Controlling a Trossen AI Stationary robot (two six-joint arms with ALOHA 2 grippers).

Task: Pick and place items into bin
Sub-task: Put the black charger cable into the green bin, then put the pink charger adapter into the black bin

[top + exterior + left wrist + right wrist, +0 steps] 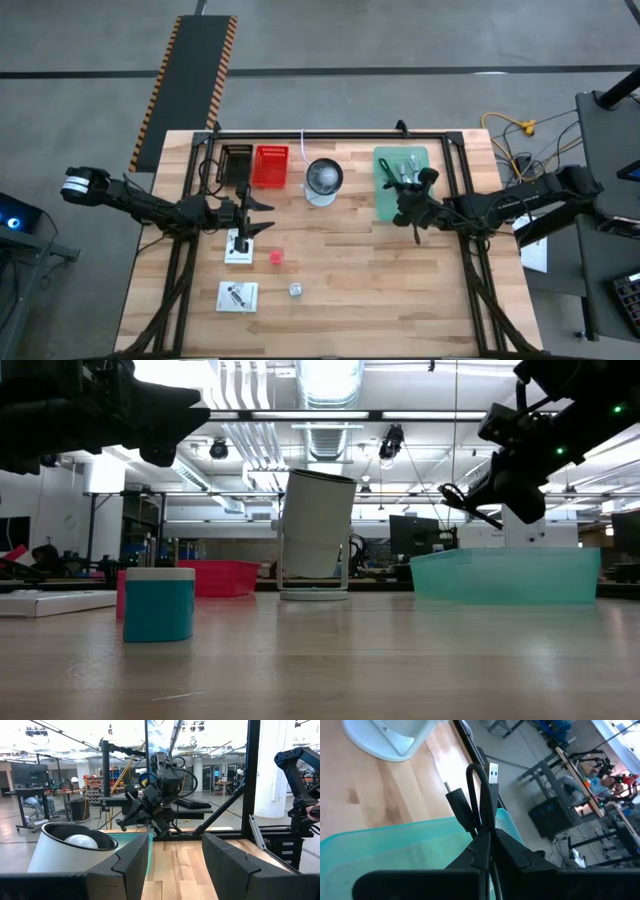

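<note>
The right pincer point(487, 837), at three o'clock on the counter point(400, 290), is clamped on a folded black cable point(475, 800) above the green bin point(385, 200). The left pincer point(262, 215), at nine o'clock, hangs with fingers apart over a white card point(238, 250).

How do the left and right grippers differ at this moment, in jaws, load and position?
The left gripper has its fingers apart and holds nothing; the right gripper is shut on a black cable folded over, both plugs showing. The left gripper hangs near the white card, left of centre; the right gripper hangs at the green bin. Both are dark two-finger grippers raised off the table.
</note>
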